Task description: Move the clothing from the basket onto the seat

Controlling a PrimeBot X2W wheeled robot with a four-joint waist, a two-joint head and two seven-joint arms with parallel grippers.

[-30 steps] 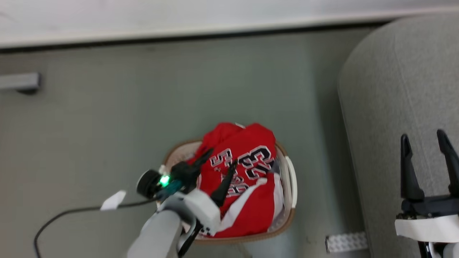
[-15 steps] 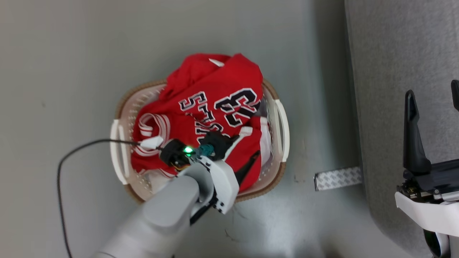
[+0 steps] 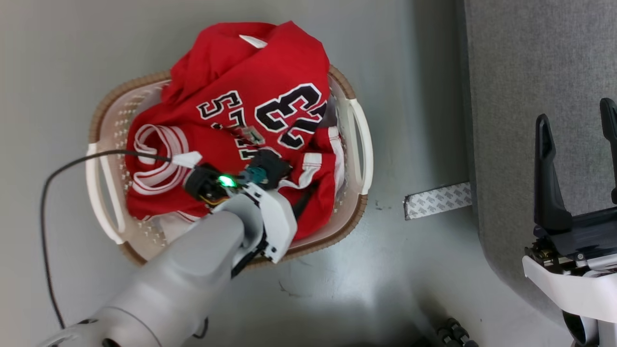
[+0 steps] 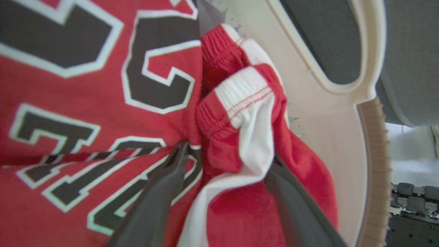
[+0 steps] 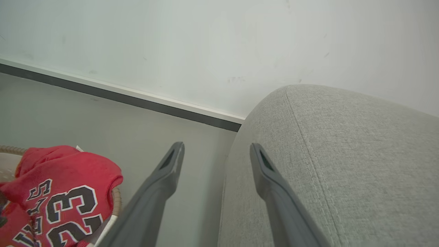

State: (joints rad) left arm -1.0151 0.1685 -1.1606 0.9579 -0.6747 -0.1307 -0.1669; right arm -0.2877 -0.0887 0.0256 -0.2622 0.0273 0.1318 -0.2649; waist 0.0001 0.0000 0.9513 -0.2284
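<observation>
Grey-green floor (image 3: 409, 72) below a pale wall (image 5: 171, 34) with a dark skirting line. The basket (image 3: 103, 111), oval and white with a brown rim, stands on this floor and serves as the reference. The clothing (image 3: 270, 67) lies heaped inside the basket, the jersey uppermost with its number 23 showing and one red fold rising over the far rim. The left gripper (image 4: 229, 152) reaches down into the basket near its right handle; its two dark fingers are spread, with a bunched fold of red cloth and white trim standing between them. The seat (image 3: 530, 72) stands to the right of the basket, apart from it. The right gripper (image 3: 574, 110) hangs over the seat's near edge, fingers spread and empty. A patterned strip (image 3: 436, 200) lies on the floor between basket and seat; a black cable (image 3: 62, 168) loops left of the basket.
</observation>
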